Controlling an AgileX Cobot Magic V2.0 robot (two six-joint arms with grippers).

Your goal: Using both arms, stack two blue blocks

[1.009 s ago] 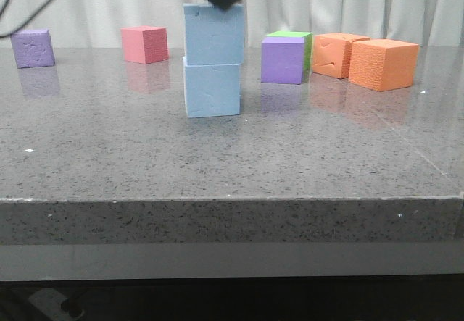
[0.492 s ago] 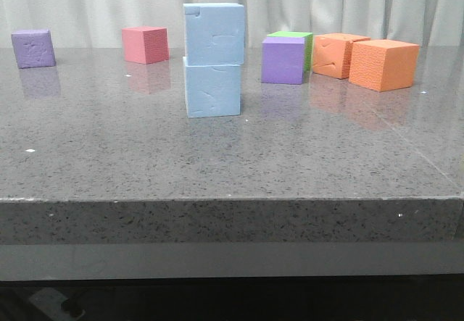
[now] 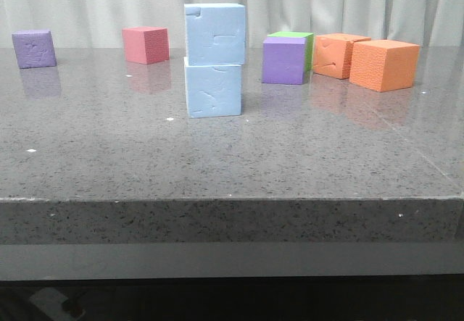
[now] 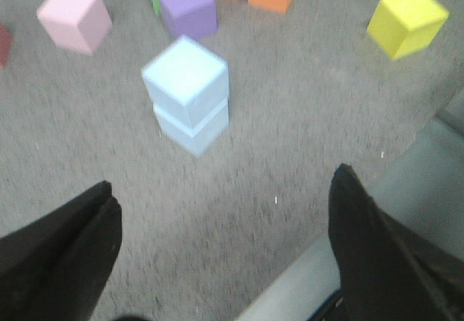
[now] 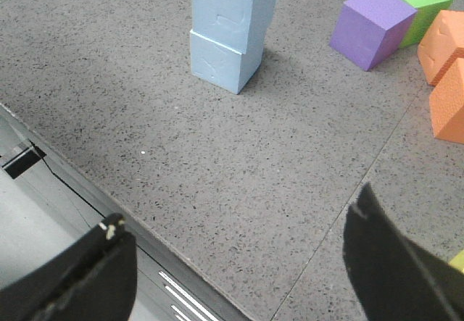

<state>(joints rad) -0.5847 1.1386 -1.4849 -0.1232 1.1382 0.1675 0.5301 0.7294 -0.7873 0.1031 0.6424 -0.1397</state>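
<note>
front view: dented blue block (image 3: pixel 214 34) atop blue block (image 3: pixel 212 89)

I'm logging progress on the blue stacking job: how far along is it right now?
Done: one pale sky-blue foam cube sits squarely on the other pale sky-blue foam cube on the grey speckled table. In hand: nothing; the left pincer and right pincer are open and away from the stack. Left: seemingly nothing.

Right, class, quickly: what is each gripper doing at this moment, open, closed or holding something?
Left gripper: open, holding nothing.
Right gripper: open, holding nothing.
</note>
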